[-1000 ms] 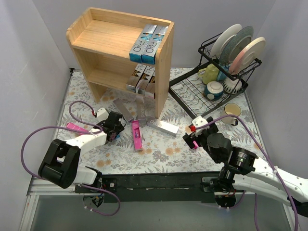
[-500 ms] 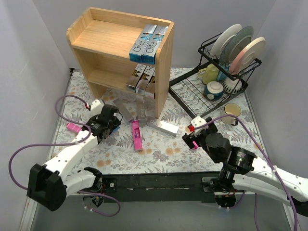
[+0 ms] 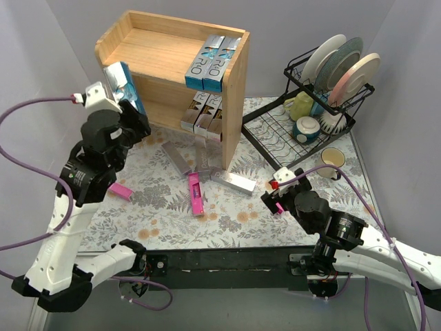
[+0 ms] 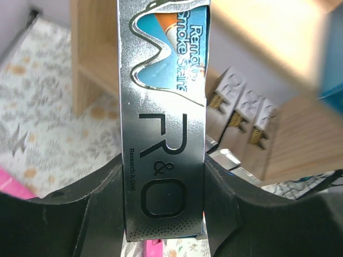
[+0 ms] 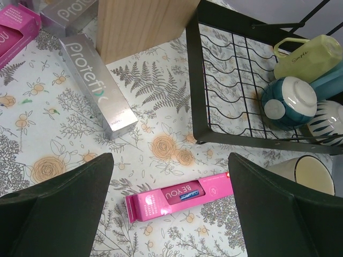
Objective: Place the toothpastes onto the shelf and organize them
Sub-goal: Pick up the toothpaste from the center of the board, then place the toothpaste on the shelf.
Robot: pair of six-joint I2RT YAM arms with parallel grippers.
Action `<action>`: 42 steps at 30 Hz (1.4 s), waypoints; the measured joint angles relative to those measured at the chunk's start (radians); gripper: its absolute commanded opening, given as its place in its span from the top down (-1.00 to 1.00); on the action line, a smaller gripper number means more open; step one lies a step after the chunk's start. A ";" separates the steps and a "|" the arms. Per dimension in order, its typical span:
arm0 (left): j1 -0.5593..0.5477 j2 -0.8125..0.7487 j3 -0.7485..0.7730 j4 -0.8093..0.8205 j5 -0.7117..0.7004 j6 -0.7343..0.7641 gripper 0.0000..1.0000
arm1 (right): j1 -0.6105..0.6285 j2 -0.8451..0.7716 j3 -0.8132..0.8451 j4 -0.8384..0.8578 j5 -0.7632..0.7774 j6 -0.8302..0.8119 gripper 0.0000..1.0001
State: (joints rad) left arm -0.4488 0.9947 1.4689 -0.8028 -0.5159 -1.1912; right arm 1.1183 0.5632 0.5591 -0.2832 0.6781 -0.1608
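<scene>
My left gripper [image 3: 126, 105] is shut on a silver and blue R&O toothpaste box [image 3: 120, 83], held upright in the air by the left side of the wooden shelf [image 3: 158, 52]. In the left wrist view the box [image 4: 163, 107] fills the gap between my fingers [image 4: 96, 214]. Two R&O boxes [image 3: 213, 63] lie on the top shelf and three silver boxes [image 3: 203, 114] stand on the lower one. My right gripper [image 5: 171, 214] is open above a pink BE YOU box [image 5: 182, 195]. A silver Protefix box [image 5: 96, 85] lies near the shelf's corner.
Two more silver boxes [image 3: 186, 157] and pink boxes [image 3: 196, 193] [image 3: 120, 191] lie on the floral mat in front of the shelf. A black dish rack [image 3: 324, 89] with plates and cups stands at the right, with a mug [image 3: 333, 158] beside it.
My left arm has risen from low over the mat up and left to shelf height, with the R&O box now showing in its grip. The right arm has not moved.
</scene>
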 measured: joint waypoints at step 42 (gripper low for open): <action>0.202 0.600 0.614 0.242 0.459 0.296 -0.42 | 0.000 0.021 -0.001 0.002 0.000 0.000 -0.92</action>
State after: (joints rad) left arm -0.2470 1.5948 2.0830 -0.5606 -0.0574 -0.8951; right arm 1.1183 0.5846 0.5579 -0.2813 0.6777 -0.1608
